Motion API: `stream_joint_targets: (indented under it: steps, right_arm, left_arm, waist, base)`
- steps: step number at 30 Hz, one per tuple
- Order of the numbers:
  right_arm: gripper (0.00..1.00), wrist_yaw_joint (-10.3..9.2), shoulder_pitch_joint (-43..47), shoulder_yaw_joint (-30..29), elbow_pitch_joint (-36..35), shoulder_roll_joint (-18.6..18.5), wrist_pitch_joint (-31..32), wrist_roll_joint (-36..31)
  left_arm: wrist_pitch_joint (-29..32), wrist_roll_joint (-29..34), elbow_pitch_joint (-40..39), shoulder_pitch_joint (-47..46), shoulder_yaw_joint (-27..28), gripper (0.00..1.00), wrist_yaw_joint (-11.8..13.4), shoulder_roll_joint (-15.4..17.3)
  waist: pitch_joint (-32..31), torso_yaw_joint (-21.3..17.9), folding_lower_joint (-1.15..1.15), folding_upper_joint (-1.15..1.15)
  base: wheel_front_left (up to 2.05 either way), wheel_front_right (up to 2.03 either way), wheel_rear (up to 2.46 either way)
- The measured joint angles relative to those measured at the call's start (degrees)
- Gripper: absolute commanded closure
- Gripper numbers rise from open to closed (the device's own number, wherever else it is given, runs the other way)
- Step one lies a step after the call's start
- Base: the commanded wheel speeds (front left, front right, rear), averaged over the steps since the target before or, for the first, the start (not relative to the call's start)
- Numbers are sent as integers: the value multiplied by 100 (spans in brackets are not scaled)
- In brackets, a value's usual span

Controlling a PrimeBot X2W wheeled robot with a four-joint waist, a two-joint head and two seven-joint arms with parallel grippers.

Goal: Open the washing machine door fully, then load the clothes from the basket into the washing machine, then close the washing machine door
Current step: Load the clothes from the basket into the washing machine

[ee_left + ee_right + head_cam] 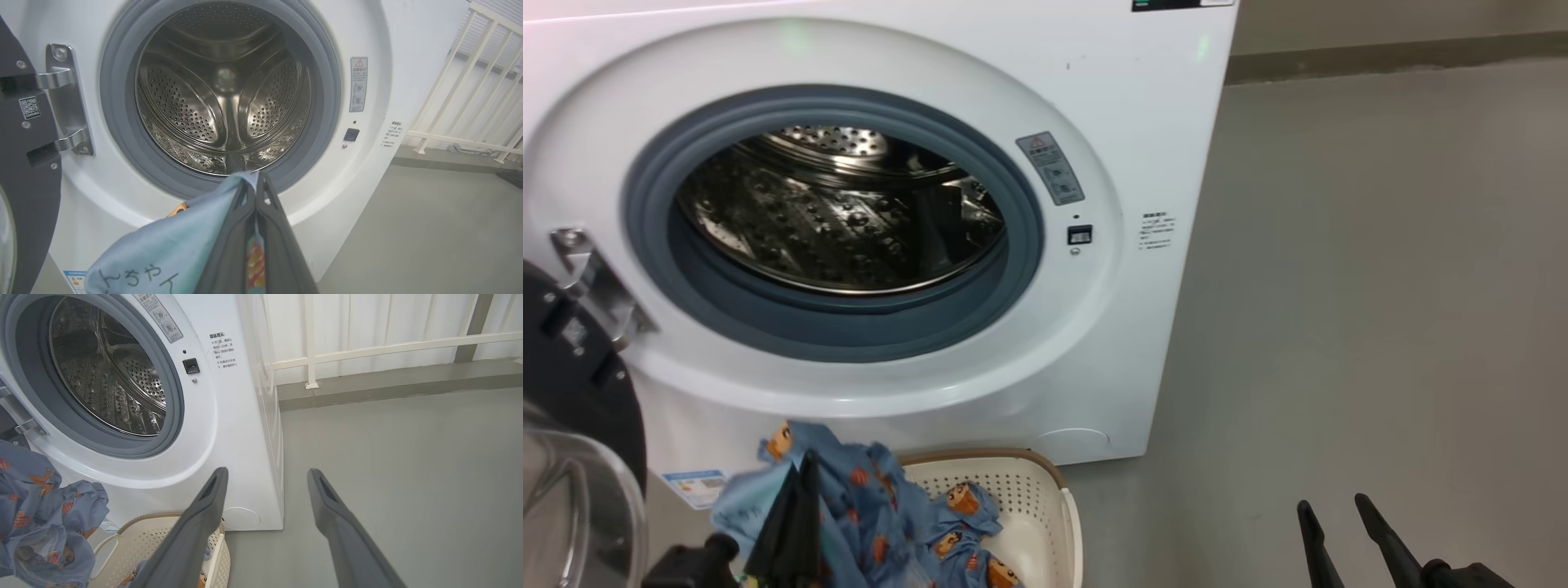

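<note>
My left tool (pixel 805 482) was shut tight on the light blue cloth clothes with little orange-brown cartoon figures (pixel 874 506). It held one bunch up in front of the big white boxy washing machine (pixel 1160 122), just under the round hole. The rest of the clothes lay in the small cream-white plastic basket with holes and a brown rim (pixel 1049 498). The basket sat on the grey floor (pixel 1380 286), right up against the front of the machine.

My right tool (pixel 1333 505) was wide open and held nothing. It hung over the floor, off to the right of the basket.

The big round door with the shiny black rim (pixel 572 384) stood open on the left, on its silver metal hinge (pixel 67 98). A small white sticker with a square code (pixel 30 107) was stuck on the door's dark inside face.

Inside the grey rubber ring (pixel 1013 278) I saw the shiny steel drum with many little holes (pixel 841 212), and no clothes in it.

A grey sticker with a red warning triangle (pixel 1051 167) sat to the right of the hole, with a little black square latch (pixel 1079 235) under it. Next to that were a few lines of tiny black writing (pixel 1157 231), too small to read. A blue label (pixel 694 486) sat low on the front, also too small to read.

In my left wrist view, a pale part of the cloth had big black Japanese-looking letters (pixel 143 277), cut off at the edge.
</note>
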Motion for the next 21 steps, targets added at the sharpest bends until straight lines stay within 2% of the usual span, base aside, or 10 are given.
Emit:
stream_joint_targets:
  steps: [9,21]
  right_arm:
    - [0,0,-158,152,10,3,0,189]
    - [0,1,-238,358,56,2,0,331]
  left_arm:
    - [2,-145,276,-926,104,100,-4,74]
    - [18,-98,1176,-2488,563,100,109,675]
  waist:
    - [108,-384,0,0]
    - [381,-1175,0,0]
  base:
    - [0,0,0]
    - [0,0,0]
